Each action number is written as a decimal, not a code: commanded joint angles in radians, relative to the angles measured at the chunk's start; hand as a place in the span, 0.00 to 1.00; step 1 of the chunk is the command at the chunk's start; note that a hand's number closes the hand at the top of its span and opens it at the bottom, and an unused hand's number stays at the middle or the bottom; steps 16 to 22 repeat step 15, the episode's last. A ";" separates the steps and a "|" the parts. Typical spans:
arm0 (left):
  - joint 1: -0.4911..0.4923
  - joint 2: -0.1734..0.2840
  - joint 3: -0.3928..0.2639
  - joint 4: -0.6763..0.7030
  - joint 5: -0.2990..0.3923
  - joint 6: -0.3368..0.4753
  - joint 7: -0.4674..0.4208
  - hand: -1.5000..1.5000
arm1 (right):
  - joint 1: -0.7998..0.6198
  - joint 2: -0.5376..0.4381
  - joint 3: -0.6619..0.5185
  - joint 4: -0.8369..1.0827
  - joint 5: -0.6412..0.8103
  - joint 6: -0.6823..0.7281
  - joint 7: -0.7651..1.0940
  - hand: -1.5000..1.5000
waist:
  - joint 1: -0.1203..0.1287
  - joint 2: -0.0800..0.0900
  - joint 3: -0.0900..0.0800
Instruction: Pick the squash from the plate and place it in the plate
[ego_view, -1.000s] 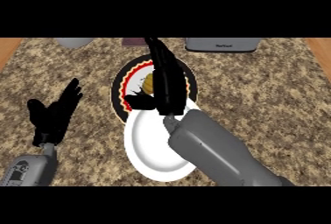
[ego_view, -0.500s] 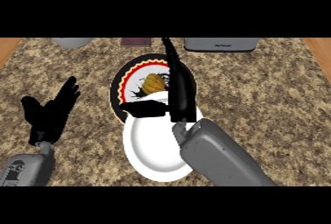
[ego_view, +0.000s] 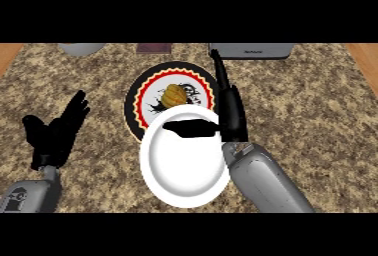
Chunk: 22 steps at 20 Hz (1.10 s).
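Lying lengthwise toward the far edge, squash (ego_view: 174, 95).

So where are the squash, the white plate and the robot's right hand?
squash (ego_view: 174, 95): head view, middle of its yellow body.
white plate (ego_view: 181, 170): head view, its bare centre.
right hand (ego_view: 232, 112): head view, back of the hand.

Kitchen setting: speckled brown granite-look table (ego_view: 310, 115) with wooden edges at both sides. Tableware on it, a plain white round plate (ego_view: 184, 175) and a black-rimmed patterned round plate (ego_view: 148, 95). Grey metal appliance (ego_view: 251, 50) and grey bowl-like vessel (ego_view: 81, 48) at the far edge.
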<state>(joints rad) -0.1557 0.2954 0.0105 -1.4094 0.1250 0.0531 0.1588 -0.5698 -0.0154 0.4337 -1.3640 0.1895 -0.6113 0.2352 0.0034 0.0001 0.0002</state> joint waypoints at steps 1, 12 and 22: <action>0.050 -0.030 -0.015 -0.076 -0.025 0.012 0.039 0.50 | 0.069 -0.032 -0.071 -0.012 -0.021 0.081 -0.079 0.00 | 0.000 -0.001 0.000; -0.019 -0.043 0.041 0.019 -0.053 -0.035 -0.001 0.50 | 0.171 -0.130 -0.176 -0.143 0.039 0.244 -0.002 0.00 | -0.005 0.000 0.000; 0.013 -0.055 0.065 0.005 -0.050 -0.053 -0.029 0.50 | 0.225 -0.091 -0.199 -0.145 0.054 0.252 -0.044 0.00 | -0.003 0.000 0.000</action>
